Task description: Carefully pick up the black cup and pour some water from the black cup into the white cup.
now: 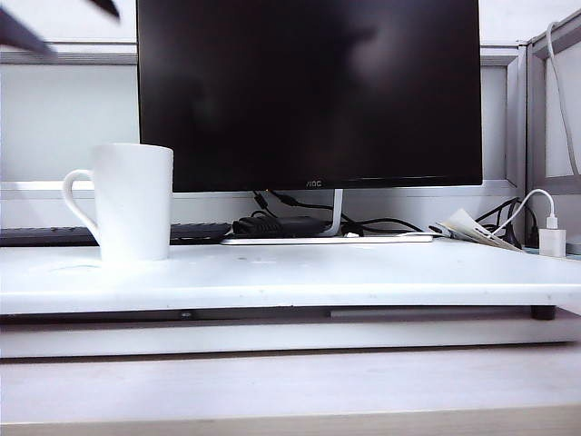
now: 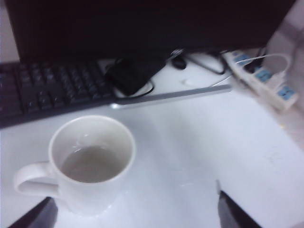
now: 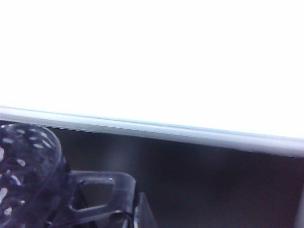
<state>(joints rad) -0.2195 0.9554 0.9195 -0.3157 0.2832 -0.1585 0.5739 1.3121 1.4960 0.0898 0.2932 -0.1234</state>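
We see the white worktop (image 1: 363,277) running wide and bare to the right of the white cup (image 1: 132,202), its front edge a clean straight line, so most of the surface is open room. The white cup stands upright near the left end, handle turned left, just in front of a dark keyboard (image 1: 54,235). Behind the worktop a large black monitor (image 1: 309,91) fills the back, with a black power brick (image 1: 272,225) and cables at its stand, and a white plug (image 1: 552,242) with a power strip (image 2: 266,80) off to the right. From the left wrist view we look down into the cup, which holds a shallow pool of water (image 2: 91,163) (greyish and still). The left tool (image 2: 135,209) hangs above and just beside the cup, its two dark fingertips (image 2: 232,213) spread wide with nothing between them. The right tool (image 3: 109,204) is closed, and a dark, speckled, glossy shape that we take for the black cup (image 3: 23,161) lies close against it; whether it is gripped we cannot tell.
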